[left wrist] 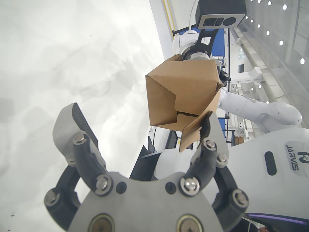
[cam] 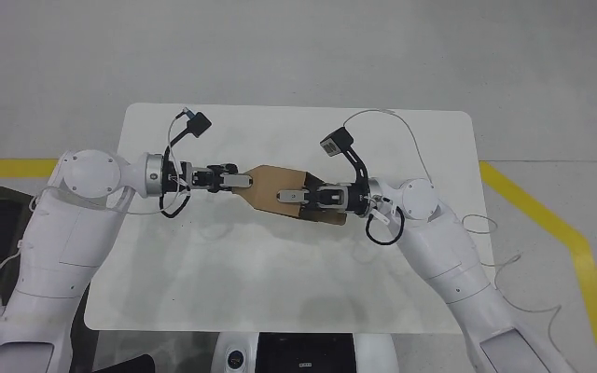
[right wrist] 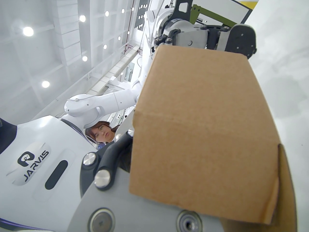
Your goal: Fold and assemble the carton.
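Note:
A brown carton (cam: 280, 185) hangs partly folded in the air over the white table (cam: 373, 280), between my two arms. My right gripper (cam: 294, 197) comes from the right and is shut on the carton's side panel, one finger lying over the top. In the right wrist view the carton (right wrist: 205, 126) covers most of that gripper, with one dark finger (right wrist: 118, 146) showing beside it. My left gripper (left wrist: 143, 109) is open at the carton's tapered left end (cam: 244, 177). A loose flap (left wrist: 190, 134) of the carton (left wrist: 183, 90) leans against the inside of one of its fingers (left wrist: 213, 131).
The table's surface is bare all around the arms. Yellow floor tape (cam: 532, 200) runs past the table's right side. The right arm's wrist camera (left wrist: 221, 13) sticks up behind the carton.

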You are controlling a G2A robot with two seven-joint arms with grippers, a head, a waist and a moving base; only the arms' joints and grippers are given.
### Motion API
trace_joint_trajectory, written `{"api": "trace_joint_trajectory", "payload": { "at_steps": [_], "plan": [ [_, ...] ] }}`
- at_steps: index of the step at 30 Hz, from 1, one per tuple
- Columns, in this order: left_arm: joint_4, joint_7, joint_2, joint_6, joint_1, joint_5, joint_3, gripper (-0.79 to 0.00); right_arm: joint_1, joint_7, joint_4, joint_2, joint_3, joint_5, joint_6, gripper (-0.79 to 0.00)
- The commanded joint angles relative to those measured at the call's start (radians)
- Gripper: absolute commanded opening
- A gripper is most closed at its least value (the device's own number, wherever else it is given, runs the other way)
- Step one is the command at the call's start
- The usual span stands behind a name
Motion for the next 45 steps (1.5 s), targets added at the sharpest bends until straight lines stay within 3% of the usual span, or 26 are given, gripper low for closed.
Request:
{"api": "trace_joint_trajectory", "payload": {
  "at_steps": [1,30,45],
  "plan": [
    [0.003,0.001,0.0,-0.001,-0.003,-0.006,0.002,0.0,0.001,0.002,0.0,0.0,0.0,0.002,-0.001,-0.785],
    [0.038,0.024,0.003,0.004,-0.008,-0.05,0.007,0.0,-0.003,0.02,-0.02,0.001,0.001,0.029,-0.01,-0.785],
    [-0.015,0.012,0.006,-0.02,0.017,-0.061,0.015,0.0,-0.004,0.022,-0.011,-0.001,0.003,0.067,-0.021,-0.785]
  ]
}}
